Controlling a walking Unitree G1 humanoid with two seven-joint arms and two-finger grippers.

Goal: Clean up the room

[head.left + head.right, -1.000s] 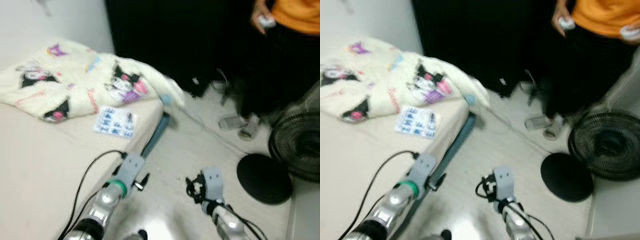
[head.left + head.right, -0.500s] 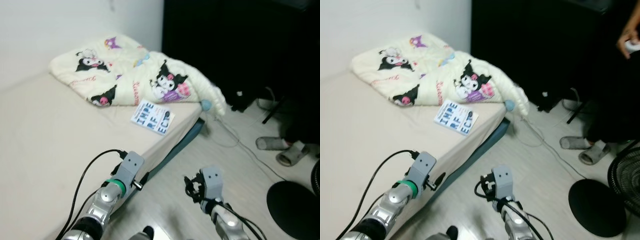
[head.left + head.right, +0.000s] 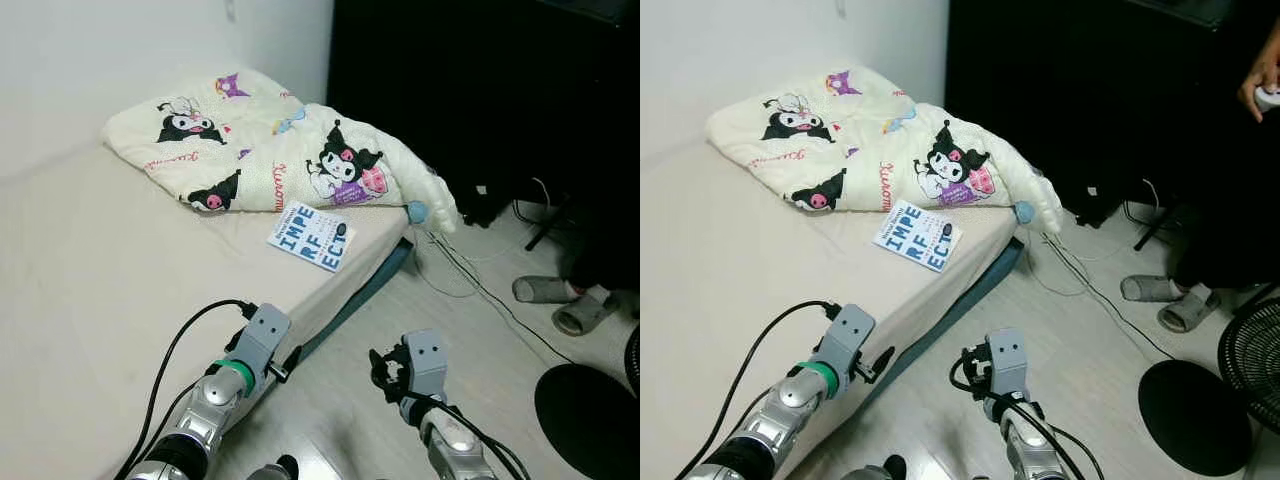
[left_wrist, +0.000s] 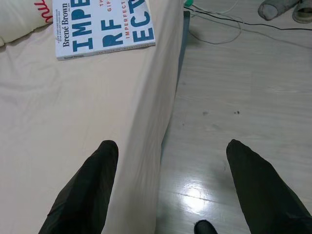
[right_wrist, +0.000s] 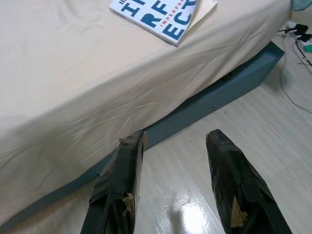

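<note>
A white book with big blue letters (image 3: 311, 237) lies near the edge of the beige bed (image 3: 90, 290). Beside it is a bunched cream blanket with cartoon figures (image 3: 262, 150). My left arm (image 3: 228, 380) is held low over the bed's edge. In the left wrist view the left gripper (image 4: 172, 148) is open and holds nothing, with the book (image 4: 102, 24) ahead of it. My right arm (image 3: 432, 400) is over the floor beside the bed. The right gripper (image 5: 176, 139) is open too, facing the bed's blue-grey base, with the book (image 5: 161, 12) further on.
A person stands at the right, with slippered feet (image 3: 560, 300) and a hand holding a controller (image 3: 1267, 88). A fan's black round base (image 3: 1195, 415) and cage (image 3: 1255, 360) are on the floor at the right. Cables (image 3: 470, 285) trail past the bed corner. Dark furniture (image 3: 480, 90) is behind.
The camera has swung left and steadied, so the bed and book now sit more central and the person has slid to the right edge. Both arms stay low and open.
</note>
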